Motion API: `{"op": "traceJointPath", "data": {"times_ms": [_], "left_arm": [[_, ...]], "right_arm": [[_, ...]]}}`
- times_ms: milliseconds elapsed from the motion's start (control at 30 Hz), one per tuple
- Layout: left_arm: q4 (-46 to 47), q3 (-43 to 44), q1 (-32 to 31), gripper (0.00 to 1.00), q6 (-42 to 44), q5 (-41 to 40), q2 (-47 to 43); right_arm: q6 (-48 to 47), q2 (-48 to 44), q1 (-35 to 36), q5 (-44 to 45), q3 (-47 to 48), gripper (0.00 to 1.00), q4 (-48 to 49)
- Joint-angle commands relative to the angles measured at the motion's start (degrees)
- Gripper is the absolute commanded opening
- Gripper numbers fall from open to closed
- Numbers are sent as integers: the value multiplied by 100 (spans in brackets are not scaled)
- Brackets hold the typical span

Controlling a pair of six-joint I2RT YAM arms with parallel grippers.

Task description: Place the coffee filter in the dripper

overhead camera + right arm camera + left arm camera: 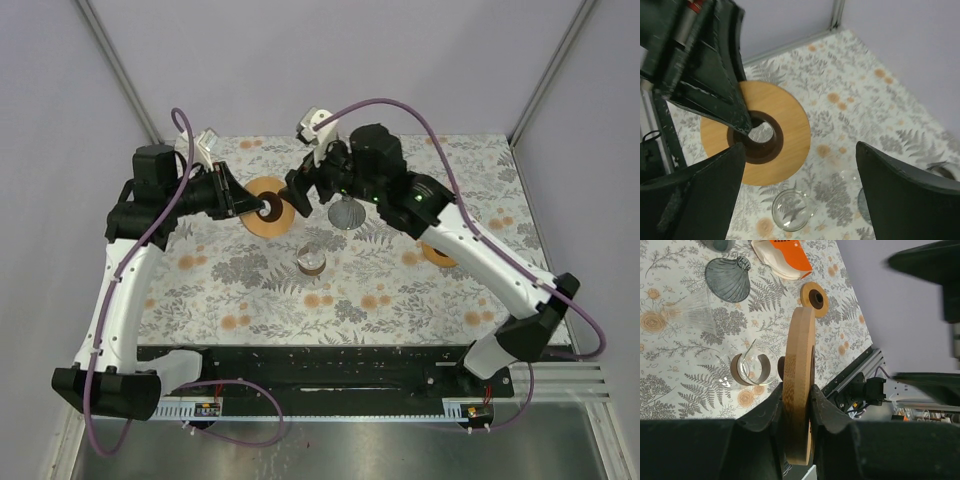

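Left gripper (796,401) clamps the wooden ring (800,355) on edge, right gripper (800,150) gapes empty; grey filter (346,212) lies unpicked, and next right should pinch the held ring.

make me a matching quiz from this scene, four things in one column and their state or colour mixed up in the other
Things
1. left wooden ring
2. right wooden ring
3. right gripper
4. grey ribbed piece

States
a. open, holding nothing
b. dark grey, resting on the table
c. clamped on edge in the left gripper
d. lying flat on the table, dark brown centre

Pairs: 1-c, 2-d, 3-a, 4-b
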Motion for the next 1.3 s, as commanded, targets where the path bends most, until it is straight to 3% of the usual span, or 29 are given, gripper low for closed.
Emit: {"op": "traceJointPath", "data": {"times_ms": [0,333,500,700,800,933,967,1000,1033,1100,1267], "left_arm": [[329,7,-13,0,127,-22,-293],[321,-19,-13,0,127,83,-241],[321,-19,-13,0,136,83,-223],[321,16,-13,0,136,110,-205],[321,8,-13,0,145,119,-170],[199,104,-4,0,223,-126,-74],[102,191,-4,7,337,-267,-13],[-38,349,-13,25,486,-477,31],[-144,498,-13,45,618,-705,110],[-329,684,5,65,874,-1189,190],[-374,816,119,78,1155,-1990,190]], "right_arm": [[717,565,25,-164,445,96,-897],[875,1058,25,-401,770,81,-836],[945,1330,25,-604,946,81,-836],[927,1532,34,-507,1148,75,-897],[919,1550,25,-411,1192,56,-898],[858,1550,25,106,1341,16,-1230],[831,1559,34,256,1420,9,-1406],[796,1568,16,423,1456,2,-1625],[770,1559,-1,546,1482,0,-1888],[734,1542,-63,653,1474,0,-2267],[611,1787,-168,618,1561,0,-3531]]}}
